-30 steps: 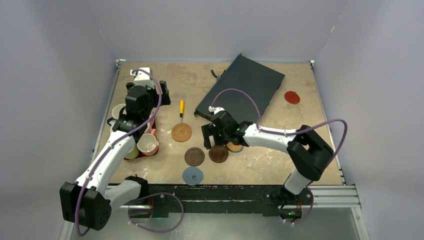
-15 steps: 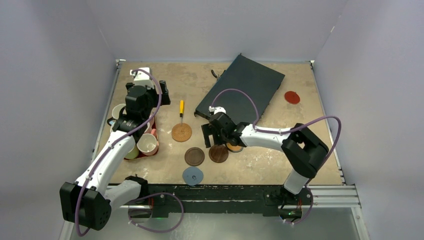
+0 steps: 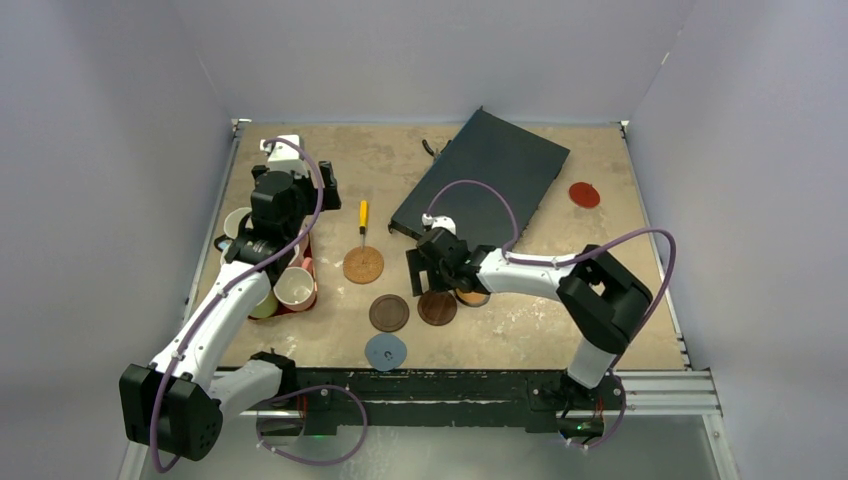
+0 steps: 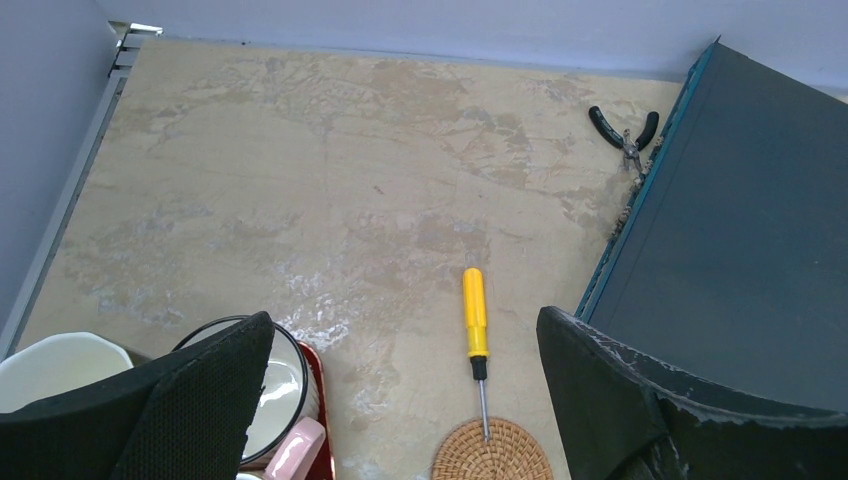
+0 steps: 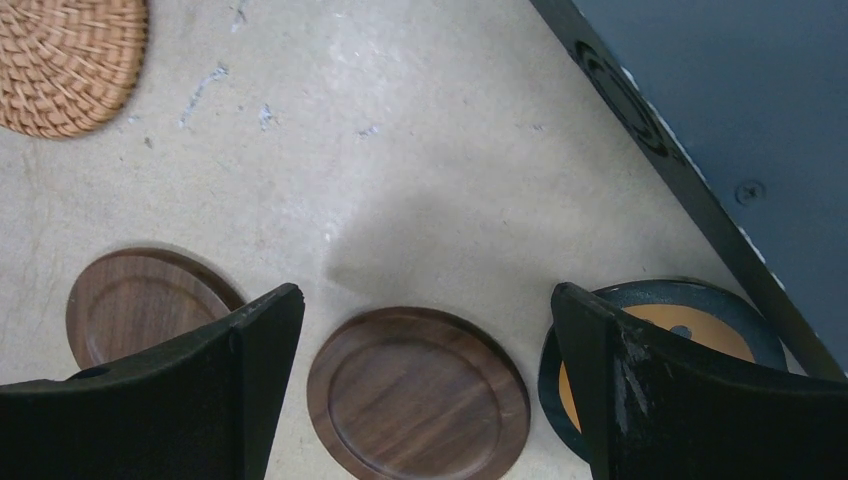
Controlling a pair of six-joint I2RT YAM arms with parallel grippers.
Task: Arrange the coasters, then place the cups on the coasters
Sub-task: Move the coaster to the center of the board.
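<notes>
Walnut-brown coaster [image 5: 418,395] lies flat just below my wide-open right tool [image 5: 425,300], centred in its gap; I'd drop straight, straddle its rim, and spare the orange coaster [image 5: 700,335] just beside.

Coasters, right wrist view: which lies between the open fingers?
The dark brown coaster beside the orange coaster, under the right gripper; the other brown coaster and the orange one lie outside its fingers.
</notes>
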